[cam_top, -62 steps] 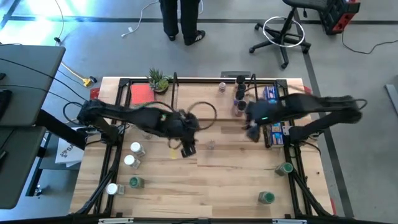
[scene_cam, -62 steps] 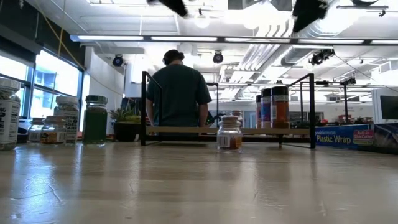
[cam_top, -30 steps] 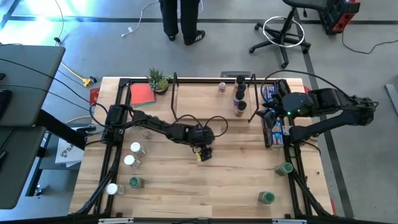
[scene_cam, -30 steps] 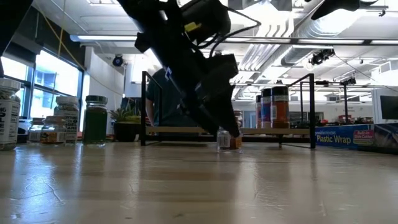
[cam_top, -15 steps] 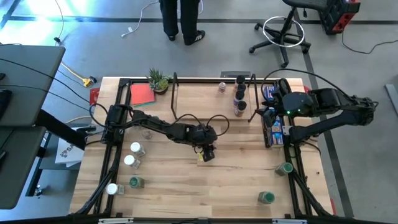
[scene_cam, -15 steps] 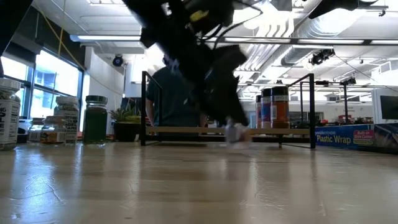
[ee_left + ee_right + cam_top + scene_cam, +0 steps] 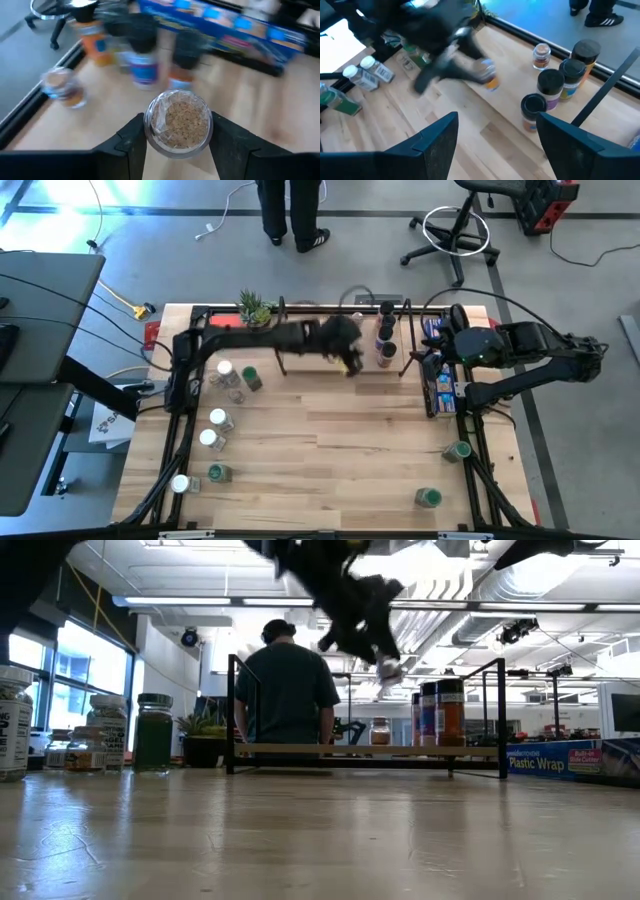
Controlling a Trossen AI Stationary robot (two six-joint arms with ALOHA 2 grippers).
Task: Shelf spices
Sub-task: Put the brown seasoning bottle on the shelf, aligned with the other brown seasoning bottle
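Left gripper [image 7: 177,145] fingers clamp a clear-lidded spice jar [image 7: 178,123]; set it upright on the shelf [image 7: 340,330] beside the dark-capped jars [image 7: 142,45] ahead. Right gripper [image 7: 495,135] waits wide.

Behind the table a person [image 7: 290,210] stands — office chair [image 7: 455,235] nearby.

The left arm stretches far across the table, up off the wood. The left gripper [image 7: 350,361] is lifted high, and its two dark fingers [image 7: 131,142] squeeze a small clear jar of brown bits [image 7: 178,123], one finger on each side. The right arm is bent and waits by the right side of the table. The right gripper [image 7: 428,366] has its two fingers [image 7: 440,137] spread wide apart, with nothing between them.
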